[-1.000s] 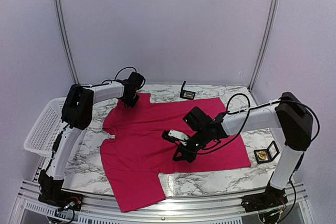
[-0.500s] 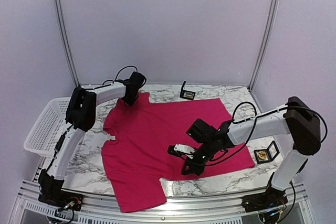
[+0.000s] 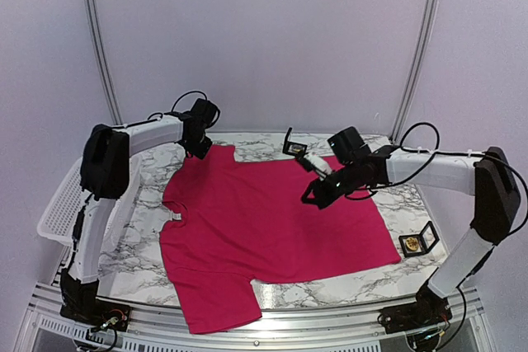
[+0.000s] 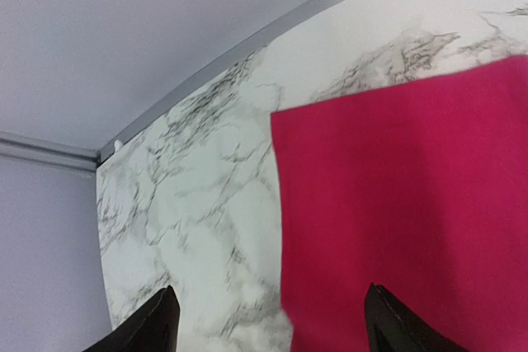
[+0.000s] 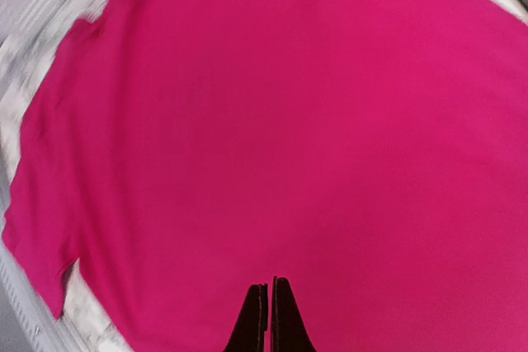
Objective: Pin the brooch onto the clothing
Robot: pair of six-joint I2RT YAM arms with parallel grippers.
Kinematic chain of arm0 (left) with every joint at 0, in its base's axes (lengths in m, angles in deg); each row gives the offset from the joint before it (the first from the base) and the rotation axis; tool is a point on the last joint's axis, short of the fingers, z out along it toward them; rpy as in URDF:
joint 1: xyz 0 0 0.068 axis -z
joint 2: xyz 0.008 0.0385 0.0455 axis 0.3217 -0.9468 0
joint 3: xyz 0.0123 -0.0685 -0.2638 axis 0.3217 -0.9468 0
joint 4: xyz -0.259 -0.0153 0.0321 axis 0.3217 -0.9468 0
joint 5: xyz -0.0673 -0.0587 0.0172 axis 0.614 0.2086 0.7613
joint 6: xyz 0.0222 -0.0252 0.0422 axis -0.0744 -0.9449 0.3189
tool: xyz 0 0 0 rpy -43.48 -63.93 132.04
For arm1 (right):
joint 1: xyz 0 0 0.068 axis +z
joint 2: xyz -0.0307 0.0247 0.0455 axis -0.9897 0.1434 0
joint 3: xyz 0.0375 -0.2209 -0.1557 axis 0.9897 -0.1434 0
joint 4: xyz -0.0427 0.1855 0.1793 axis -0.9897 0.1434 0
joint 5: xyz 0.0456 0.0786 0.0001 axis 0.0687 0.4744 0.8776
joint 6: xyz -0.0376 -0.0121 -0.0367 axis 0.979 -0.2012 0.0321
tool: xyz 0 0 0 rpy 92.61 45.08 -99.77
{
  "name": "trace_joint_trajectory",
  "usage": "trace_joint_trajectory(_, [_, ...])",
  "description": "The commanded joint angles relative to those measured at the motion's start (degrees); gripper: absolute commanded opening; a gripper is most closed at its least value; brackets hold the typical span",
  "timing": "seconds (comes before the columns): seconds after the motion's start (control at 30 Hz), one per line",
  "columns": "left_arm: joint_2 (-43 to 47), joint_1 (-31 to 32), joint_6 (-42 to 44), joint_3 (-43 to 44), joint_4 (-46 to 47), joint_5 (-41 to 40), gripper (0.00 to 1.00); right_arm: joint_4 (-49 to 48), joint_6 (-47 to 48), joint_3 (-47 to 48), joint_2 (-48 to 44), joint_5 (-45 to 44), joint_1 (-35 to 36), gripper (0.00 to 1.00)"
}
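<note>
Left gripper [image 4: 271,307] has its jaws wide apart, gripping nothing, over a far corner of the clothing [image 3: 272,220], where the pink edge meets the marble table [image 4: 190,204]. Right gripper [image 5: 270,290] has its jaws pressed together, empty, above the clothing spread flat beneath them.

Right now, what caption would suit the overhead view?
Pink T-shirt spread on a marble table: left gripper open over its far sleeve, right gripper shut above the fabric.

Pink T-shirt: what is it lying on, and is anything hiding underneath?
The pink T-shirt lies spread on the white marble table. Anything beneath the fabric is covered, so I cannot tell.
</note>
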Motion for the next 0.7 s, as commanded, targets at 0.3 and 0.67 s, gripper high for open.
trace_joint_trajectory(0.3, [49.2,15.1,-33.5,-57.6,0.2,6.1,0.5,-9.9,-5.4,18.6,13.5,-1.9,-10.7,0.0])
trace_joint_trajectory(0.67, [54.3,22.6,-43.3,-74.4,2.2,6.0,0.42,-20.3,-13.4,35.2,34.0,7.9,2.3,0.0])
